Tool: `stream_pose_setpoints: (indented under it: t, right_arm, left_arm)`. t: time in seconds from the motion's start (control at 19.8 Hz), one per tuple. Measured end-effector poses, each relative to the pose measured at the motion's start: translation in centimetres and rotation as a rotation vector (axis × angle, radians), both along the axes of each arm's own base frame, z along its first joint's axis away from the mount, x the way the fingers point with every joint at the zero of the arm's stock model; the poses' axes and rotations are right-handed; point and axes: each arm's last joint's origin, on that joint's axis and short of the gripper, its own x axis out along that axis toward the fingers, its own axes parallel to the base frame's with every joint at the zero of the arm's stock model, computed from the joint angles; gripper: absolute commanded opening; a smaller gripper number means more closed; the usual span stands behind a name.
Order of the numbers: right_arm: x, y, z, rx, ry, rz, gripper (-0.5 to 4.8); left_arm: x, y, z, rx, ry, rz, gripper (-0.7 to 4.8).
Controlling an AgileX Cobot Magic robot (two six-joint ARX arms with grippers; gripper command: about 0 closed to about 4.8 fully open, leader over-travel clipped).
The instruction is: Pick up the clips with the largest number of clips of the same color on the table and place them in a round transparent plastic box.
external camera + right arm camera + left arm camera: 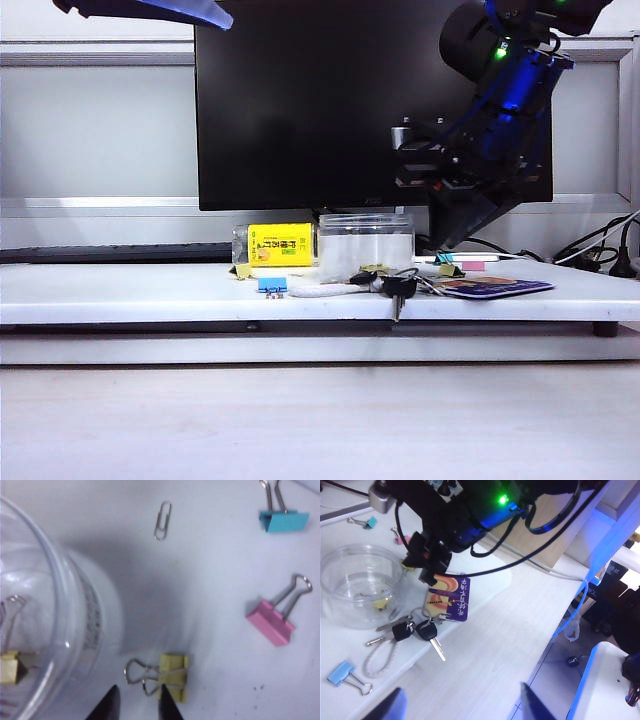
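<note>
Right end effector [137, 705]: jaws apart, nothing gripped, lowered over a pale-yellow clip [172, 676] lying on the white tabletop [210, 580]. Fingertips [167, 704] still above the wire handles of that clip. Clip located just beside the outer wall of the round transparent plastic box [50, 605], touching neither wall nor rim as far as visible.

Inside the box: a second pale-yellow clip [11, 667] resting on the floor against the near wall.

Other items on the tabletop near the right end effector: pink clip [270, 622], teal clip [284, 520], silver paper clip [161, 521], all well apart from the box.

Left end effector [462, 705]: raised high above the tabletop edge, jaws apart, nothing between the dark fingertips [535, 705].

Seen from the left wrist camera: right arm [455, 515] bent down beside the box [360, 585]; bunch of keys [417, 630] with a purple card [451, 599] in front of the box; blue clip [342, 672] near the tabletop edge.

Seen from the exterior camera: box [366, 243] standing beside a yellow-labelled container [278, 244], in front of a black monitor [310, 100].
</note>
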Motion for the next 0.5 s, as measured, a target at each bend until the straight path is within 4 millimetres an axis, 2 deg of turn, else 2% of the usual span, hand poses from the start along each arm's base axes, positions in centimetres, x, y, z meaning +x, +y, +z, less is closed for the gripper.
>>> stream_pose_setpoints:
  t: [0.2,0.35,0.4,0.5]
  right_arm:
    - [0.3,0.1,-0.7,-0.004,0.013,-0.002,1.02]
    - [0.5,0.2,-1.2,-0.011,0.025,-0.010,0.14]
    - [0.5,0.1,-1.2,-0.017,0.023,-0.014,-0.02]
    - [0.6,0.2,-1.2,-0.020,0.014,-0.021,-0.01]
  left_arm:
    - [0.0,0.0,0.0,0.001,0.001,0.000,3.05]
    - [0.0,0.0,0.0,0.004,0.004,0.000,3.05]
    - [0.0,0.0,-0.1,0.006,0.007,0.001,3.05]
    - [0.0,0.0,-0.1,0.007,0.008,0.001,3.05]
